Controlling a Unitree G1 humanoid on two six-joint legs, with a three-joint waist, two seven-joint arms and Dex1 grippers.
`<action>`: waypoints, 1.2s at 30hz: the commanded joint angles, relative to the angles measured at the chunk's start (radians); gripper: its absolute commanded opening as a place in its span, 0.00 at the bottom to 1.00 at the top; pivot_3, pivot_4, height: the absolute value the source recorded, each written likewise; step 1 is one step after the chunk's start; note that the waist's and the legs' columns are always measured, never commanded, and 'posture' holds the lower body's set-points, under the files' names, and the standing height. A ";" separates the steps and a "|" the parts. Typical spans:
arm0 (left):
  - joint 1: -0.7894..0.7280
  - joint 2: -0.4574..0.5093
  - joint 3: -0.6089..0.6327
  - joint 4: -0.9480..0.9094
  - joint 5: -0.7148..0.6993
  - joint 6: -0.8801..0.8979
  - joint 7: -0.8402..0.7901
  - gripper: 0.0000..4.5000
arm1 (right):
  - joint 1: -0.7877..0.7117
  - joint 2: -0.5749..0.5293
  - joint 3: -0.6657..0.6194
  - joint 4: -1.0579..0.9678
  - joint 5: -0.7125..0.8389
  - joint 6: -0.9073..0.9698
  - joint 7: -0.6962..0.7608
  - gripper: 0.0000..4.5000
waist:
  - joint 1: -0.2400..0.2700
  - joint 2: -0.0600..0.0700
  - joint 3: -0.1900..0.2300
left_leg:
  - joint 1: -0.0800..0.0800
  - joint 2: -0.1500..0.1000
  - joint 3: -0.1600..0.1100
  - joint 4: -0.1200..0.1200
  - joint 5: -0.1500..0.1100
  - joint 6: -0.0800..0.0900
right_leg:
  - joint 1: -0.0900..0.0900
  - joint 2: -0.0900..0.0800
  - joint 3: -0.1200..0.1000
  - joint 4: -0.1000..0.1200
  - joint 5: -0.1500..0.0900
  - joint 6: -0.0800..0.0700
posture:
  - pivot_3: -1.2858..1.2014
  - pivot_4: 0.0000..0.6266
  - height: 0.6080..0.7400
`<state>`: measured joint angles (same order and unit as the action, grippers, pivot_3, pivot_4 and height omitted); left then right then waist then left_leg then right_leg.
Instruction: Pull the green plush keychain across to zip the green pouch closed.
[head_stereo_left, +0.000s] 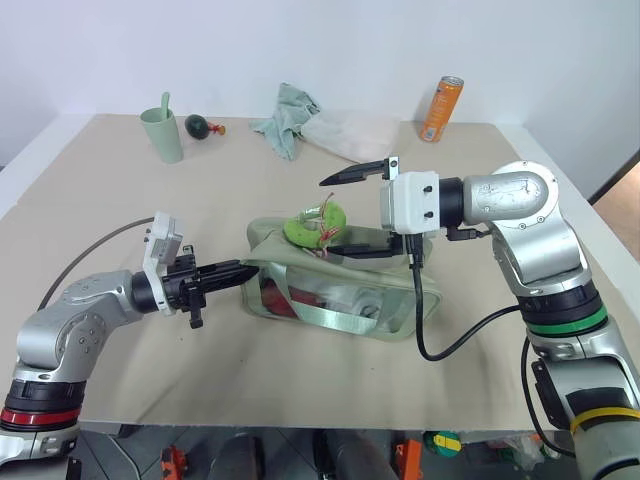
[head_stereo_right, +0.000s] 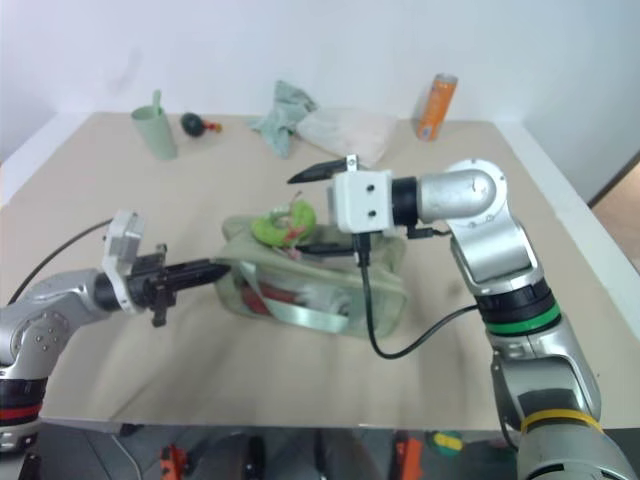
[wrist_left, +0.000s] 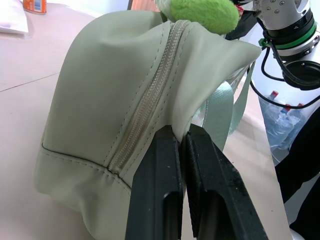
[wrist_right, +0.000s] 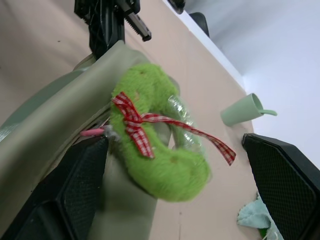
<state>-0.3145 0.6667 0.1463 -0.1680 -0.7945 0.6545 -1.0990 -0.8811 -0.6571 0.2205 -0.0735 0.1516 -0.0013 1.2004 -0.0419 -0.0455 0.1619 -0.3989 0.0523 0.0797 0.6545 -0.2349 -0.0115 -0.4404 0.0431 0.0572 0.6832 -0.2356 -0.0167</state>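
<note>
pouch (head_stereo_left: 335, 290) lying mid-table (head_stereo_left: 110, 190), long side running left to right, zipper along the top, red contents showing through the clear side panel. left gripper (head_stereo_left: 243, 269) pointing level toward the right, clenched on the fabric at the pouch's left end, just beside the zipper seam. keychain (head_stereo_left: 315, 224) perched on top of the pouch near that left end, a fuzzy lime ring tied with a red checked ribbon. right gripper (head_stereo_left: 352, 212) reaching in from the right, released, fingers spread wide with one finger (head_stereo_left: 352, 175) above the keychain and the other low against the pouch top, keychain between them but not pinched. cup (head_stereo_left: 162, 134) with a spoon, dark round toy (head_stereo_left: 198, 125), crumpled cloth (head_stereo_left: 288, 118) and orange can (head_stereo_left: 441, 108) well apart along the far edge.
</note>
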 joint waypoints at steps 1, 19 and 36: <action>0.011 -0.004 0.001 -0.022 -0.003 0.001 0.007 0.00 | -0.047 0.010 -0.024 0.003 0.024 -0.002 0.006 0.83 | 0.000 0.000 0.000 | 0.000 0.000 0.000 0.000 0.000 0.000 | 0.000 0.000 0.000 0.000 0.000 0.000 | 0.52 0.24 1.00; -0.006 -0.014 -0.002 -0.010 0.005 -0.001 0.013 0.00 | -0.018 -0.007 -0.035 -0.011 0.066 0.048 0.058 0.01 | 0.000 0.000 0.000 | 0.000 0.000 0.000 0.000 0.000 0.000 | 0.000 0.000 0.000 0.000 0.000 0.000 | 0.52 0.24 1.00; -0.033 -0.025 -0.013 0.015 0.018 -0.008 -0.002 0.00 | 0.010 -0.037 -0.057 -0.033 0.075 0.094 0.027 0.01 | 0.000 0.000 0.000 | 0.000 0.000 0.000 0.000 0.000 0.000 | 0.000 0.000 0.000 0.000 0.000 0.000 | 0.52 0.24 1.00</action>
<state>-0.3347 0.6438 0.1448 -0.1472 -0.7839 0.6530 -1.0977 -0.8682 -0.6829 0.1985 -0.0658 0.2064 0.0764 1.2357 -0.0419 -0.0455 0.1619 -0.3990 0.0522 0.0797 0.6545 -0.2349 -0.0115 -0.4404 0.0430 0.0572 0.6832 -0.2356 -0.0167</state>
